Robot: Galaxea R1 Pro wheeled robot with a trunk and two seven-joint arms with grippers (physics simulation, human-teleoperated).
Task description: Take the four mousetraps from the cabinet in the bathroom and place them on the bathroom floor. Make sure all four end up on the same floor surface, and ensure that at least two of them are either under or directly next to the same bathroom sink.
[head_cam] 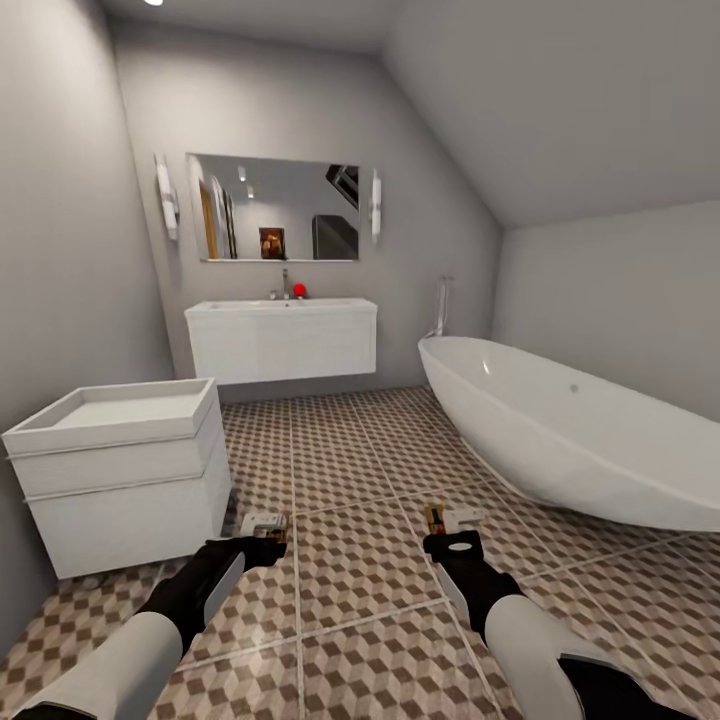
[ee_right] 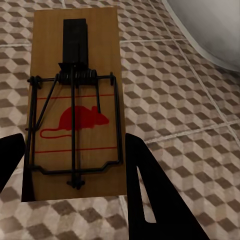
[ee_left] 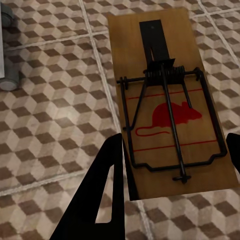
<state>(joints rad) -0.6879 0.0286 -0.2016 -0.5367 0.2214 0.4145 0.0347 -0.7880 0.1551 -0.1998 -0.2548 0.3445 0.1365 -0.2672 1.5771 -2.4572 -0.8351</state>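
- The flat tan wooden mousetrap [ee_left: 165, 95] between my left gripper's [ee_left: 172, 165] matt black fingers [ee_left: 107, 190] has a smooth, fine-grained board, dark thin metal wire parts and a flat red printed mouse.
- The matching tan wooden mousetrap [ee_right: 75, 100] in my right gripper [ee_right: 75, 165] looks the same: satin wood, black wire spring.
- The cube-patterned brown, beige and cream floor tiles [head_cam: 350, 560] look smooth with a faint sheen, with pale grout lines.
- The white oval bathtub [head_cam: 570, 440] is glossy.
- The white rectangular vanity sink [head_cam: 280, 335] looks smooth and matt.

no readable text, numbers or brands
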